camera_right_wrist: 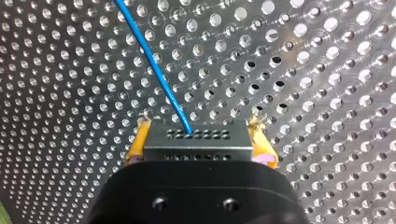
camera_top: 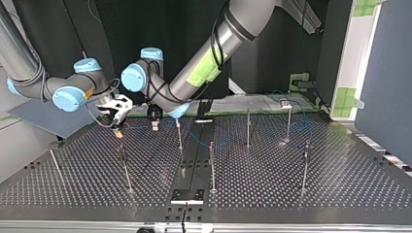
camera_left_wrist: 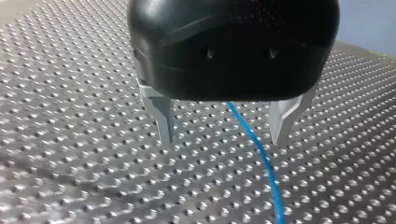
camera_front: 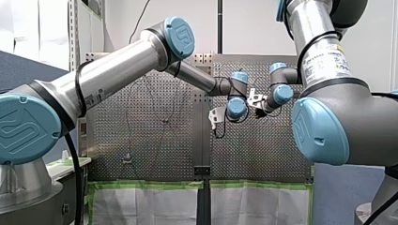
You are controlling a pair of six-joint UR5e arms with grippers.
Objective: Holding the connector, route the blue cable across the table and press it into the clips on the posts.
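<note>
In the right wrist view my right gripper [camera_right_wrist: 201,119], with yellow pads, is shut on a grey connector block [camera_right_wrist: 198,140]. The blue cable [camera_right_wrist: 154,70] leaves the block's face and runs ahead over the perforated table. In the left wrist view my left gripper [camera_left_wrist: 222,140] hangs open just above the table, and the blue cable [camera_left_wrist: 261,158] passes between its metal fingers [camera_left_wrist: 163,123] without touching them. In the top view both grippers sit close together at the back left: my right gripper [camera_top: 116,126] and, beside it, my left gripper [camera_top: 154,125].
Several thin upright posts stand on the table [camera_top: 340,184]: one [camera_top: 179,133] just beside my left gripper, others at the middle [camera_top: 212,165], at the right [camera_top: 305,165] and at the left [camera_top: 125,167]. A black strip [camera_top: 187,194] runs down the table's middle.
</note>
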